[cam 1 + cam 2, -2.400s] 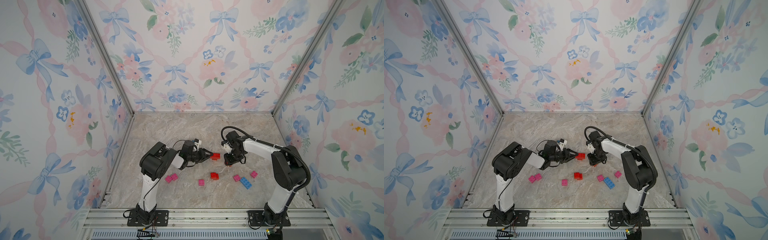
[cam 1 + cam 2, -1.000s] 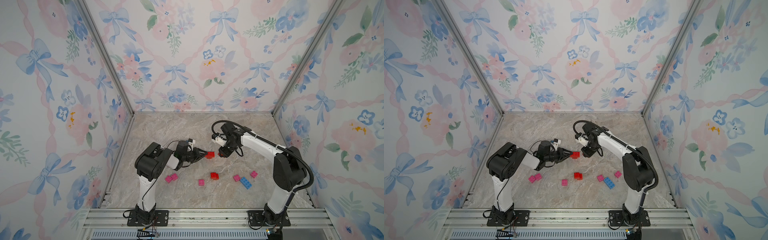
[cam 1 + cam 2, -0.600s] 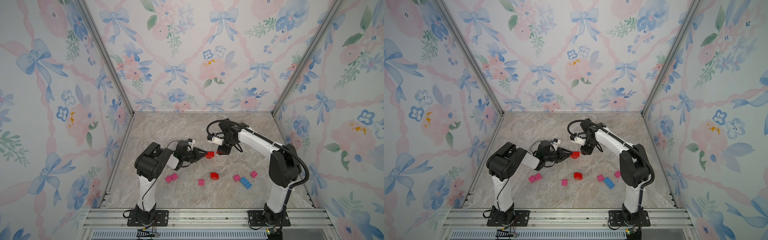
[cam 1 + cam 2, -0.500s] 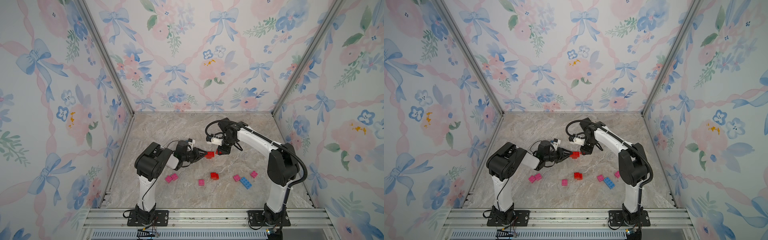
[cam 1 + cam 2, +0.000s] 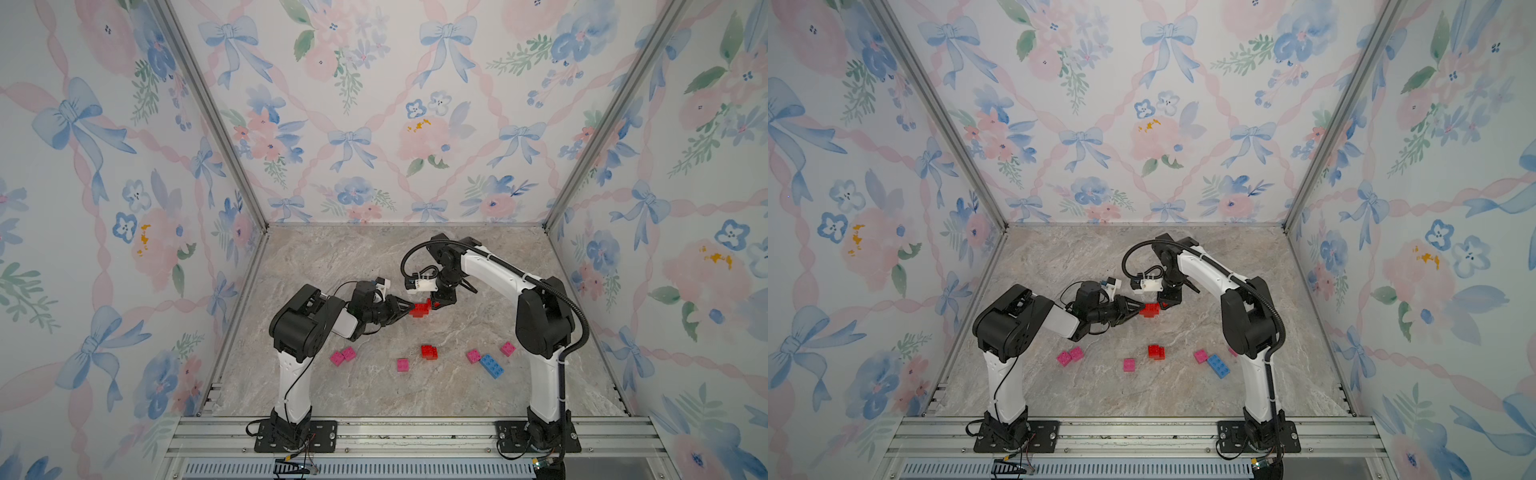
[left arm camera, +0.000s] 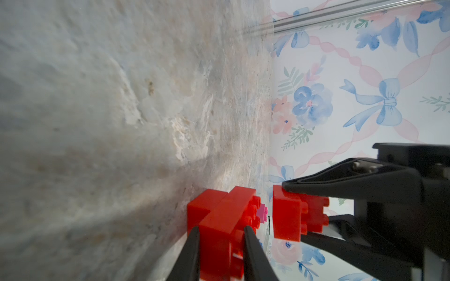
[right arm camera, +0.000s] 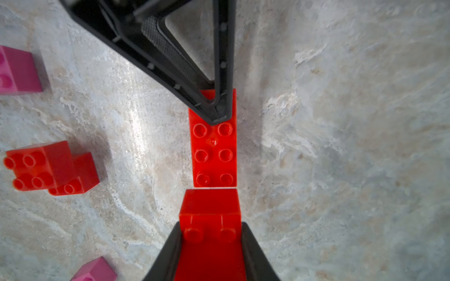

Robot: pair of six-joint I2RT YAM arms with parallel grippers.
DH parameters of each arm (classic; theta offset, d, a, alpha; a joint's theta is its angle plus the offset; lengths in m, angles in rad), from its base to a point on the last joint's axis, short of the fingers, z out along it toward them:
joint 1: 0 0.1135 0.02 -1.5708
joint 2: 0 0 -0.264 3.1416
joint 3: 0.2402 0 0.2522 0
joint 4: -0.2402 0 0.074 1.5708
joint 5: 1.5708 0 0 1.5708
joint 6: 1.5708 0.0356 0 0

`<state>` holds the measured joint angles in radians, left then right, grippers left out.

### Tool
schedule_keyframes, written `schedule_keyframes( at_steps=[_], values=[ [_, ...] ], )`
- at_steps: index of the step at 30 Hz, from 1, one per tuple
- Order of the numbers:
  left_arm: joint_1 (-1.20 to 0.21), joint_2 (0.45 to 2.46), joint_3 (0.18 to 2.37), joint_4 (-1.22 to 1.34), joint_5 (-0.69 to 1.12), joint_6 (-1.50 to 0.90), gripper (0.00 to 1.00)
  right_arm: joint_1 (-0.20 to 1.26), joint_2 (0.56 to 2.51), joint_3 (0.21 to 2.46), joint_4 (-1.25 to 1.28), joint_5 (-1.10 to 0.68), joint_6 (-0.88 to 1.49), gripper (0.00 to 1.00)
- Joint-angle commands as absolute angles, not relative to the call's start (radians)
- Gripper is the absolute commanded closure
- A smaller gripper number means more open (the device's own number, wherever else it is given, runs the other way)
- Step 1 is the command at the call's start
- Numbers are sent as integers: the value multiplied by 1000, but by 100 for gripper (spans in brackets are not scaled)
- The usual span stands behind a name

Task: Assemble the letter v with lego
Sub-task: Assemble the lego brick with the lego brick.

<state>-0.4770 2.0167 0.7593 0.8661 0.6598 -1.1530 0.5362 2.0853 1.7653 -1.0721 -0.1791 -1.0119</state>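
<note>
Noted low and left of centre in a top view, on the table (image 5: 332, 266): a pair of pink bricks (image 5: 344, 356), touching. Found at mid-frame the left gripper (image 5: 409, 308) clenched on one end of the long red brick (image 5: 420, 309). Below these, a single pink brick (image 5: 402, 364) and a red stack (image 5: 428, 351). Found the right gripper (image 5: 435, 303) grasping a stepped stack of two red bricks (image 7: 210, 206), studs up, just above the long one's other end, with a narrow gap visible from the left wrist. Lower right: a third pink brick (image 5: 473, 355) just beside the blue brick (image 5: 491, 366), then a fourth pink brick (image 5: 507, 348).
</note>
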Motion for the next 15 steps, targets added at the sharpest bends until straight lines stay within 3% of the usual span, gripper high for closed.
schedule_keyframes(
  at_steps=[1,15],
  values=[
    [-471,2035,759,812,652,-1129,76,552,2107,1794,-1120,-184,-1039,100],
    [-476,2035,767,805,652,-1126,76,572,2173,1862,-1169,-123,-1035,100]
  ],
)
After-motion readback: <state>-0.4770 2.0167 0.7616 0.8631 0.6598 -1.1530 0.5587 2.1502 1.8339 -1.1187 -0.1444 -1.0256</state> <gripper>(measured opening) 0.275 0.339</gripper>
